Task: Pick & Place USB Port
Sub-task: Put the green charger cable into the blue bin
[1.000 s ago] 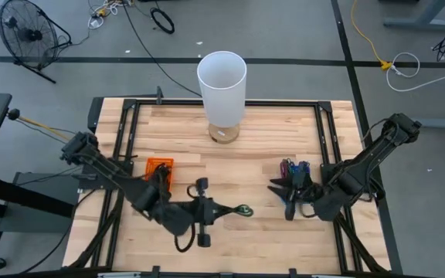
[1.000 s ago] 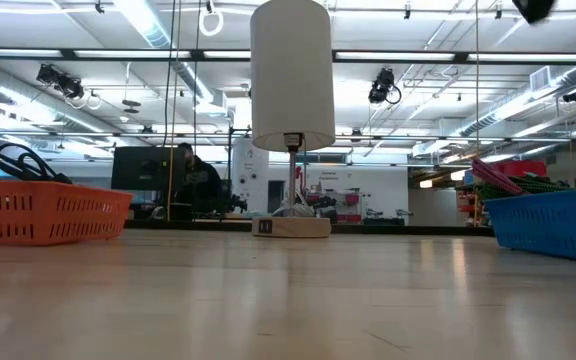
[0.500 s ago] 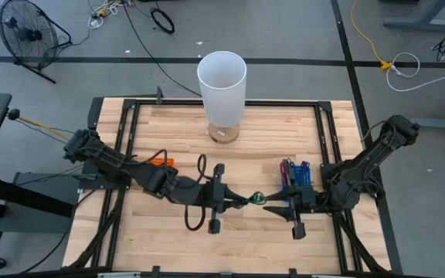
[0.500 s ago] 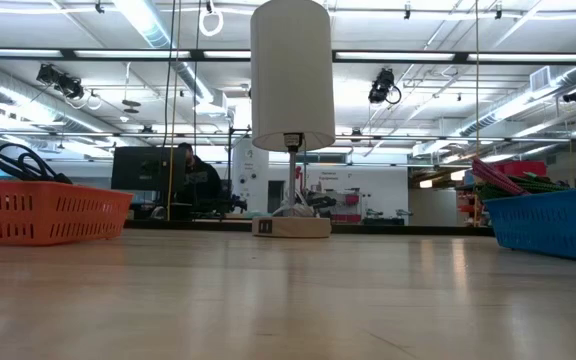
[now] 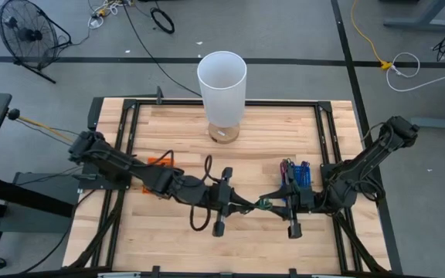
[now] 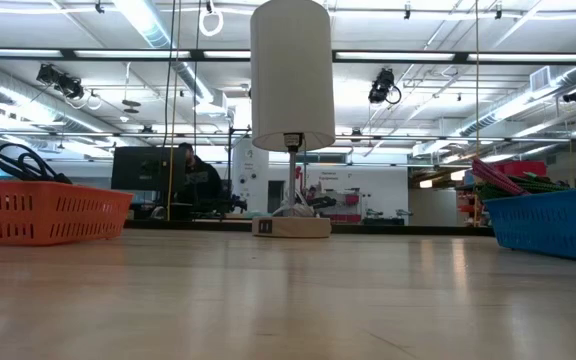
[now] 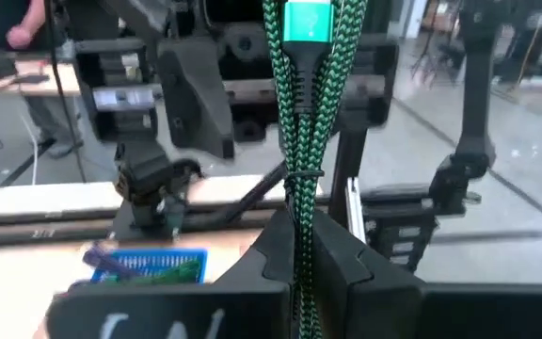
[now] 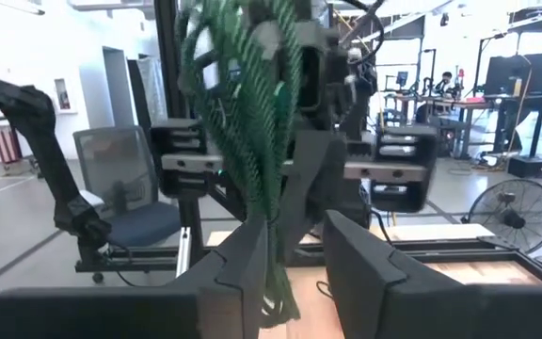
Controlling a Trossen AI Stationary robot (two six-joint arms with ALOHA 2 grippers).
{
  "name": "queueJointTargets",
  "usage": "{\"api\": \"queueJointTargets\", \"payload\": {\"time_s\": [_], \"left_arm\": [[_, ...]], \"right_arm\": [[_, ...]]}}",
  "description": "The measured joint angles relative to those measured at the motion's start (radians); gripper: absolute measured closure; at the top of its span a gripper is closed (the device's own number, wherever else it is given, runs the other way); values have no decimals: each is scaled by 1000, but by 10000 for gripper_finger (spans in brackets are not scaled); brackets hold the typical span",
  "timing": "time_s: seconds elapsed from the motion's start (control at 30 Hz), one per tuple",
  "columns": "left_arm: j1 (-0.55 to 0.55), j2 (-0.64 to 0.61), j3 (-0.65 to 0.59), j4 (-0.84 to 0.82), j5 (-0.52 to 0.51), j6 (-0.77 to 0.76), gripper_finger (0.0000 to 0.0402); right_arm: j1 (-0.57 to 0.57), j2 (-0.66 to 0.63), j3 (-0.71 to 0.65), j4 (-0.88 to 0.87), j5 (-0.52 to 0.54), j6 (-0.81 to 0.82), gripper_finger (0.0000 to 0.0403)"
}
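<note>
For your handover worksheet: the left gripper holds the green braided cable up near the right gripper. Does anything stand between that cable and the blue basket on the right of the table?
Only the right gripper itself: it meets the green cable just short of the blue basket. Nothing else visibly intervenes.

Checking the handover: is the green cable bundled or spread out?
Bundled: the green cable hangs as doubled strands pinched in the left gripper, tied midway.

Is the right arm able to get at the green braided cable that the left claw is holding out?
Probably yes: the left claw holds the green braided cable at mid-table, and the right claw is already around it.
</note>
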Motion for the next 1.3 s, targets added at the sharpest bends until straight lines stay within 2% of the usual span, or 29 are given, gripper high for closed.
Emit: {"api": "queueJointTargets", "payload": {"time_s": [0.27, 0.4, 0.47, 0.57, 0.67, 0.83, 1.0, 1.17, 1.3], "left_arm": [[24, 40, 0, 46, 42, -4, 387], [32, 56, 0, 52, 58, -19, 387], [34, 62, 2, 58, 58, -20, 385], [34, 63, 1, 61, 56, -20, 365], [35, 63, 1, 64, 49, -19, 339], [36, 63, 1, 50, 39, -18, 313], [34, 48, 1, 12, 34, 3, 309], [34, 4, 1, -49, 4, 11, 312], [31, -32, 1, -118, -1, 9, 313]], "right_arm": [[-11, 5, 0, 7, -34, -5, 293], [-13, 6, 0, -8, -17, -9, 298], [-13, 6, 0, -32, -13, -9, 316], [-13, 6, -1, -40, -17, -11, 374], [-13, 6, -1, -41, -12, -17, 388], [-10, 6, -1, -64, 79, -14, 393], [13, -9, -1, -91, 116, -9, 393], [64, -34, -1, -168, 266, 11, 394], [111, -75, -1, -301, 380, 122, 394]]}}
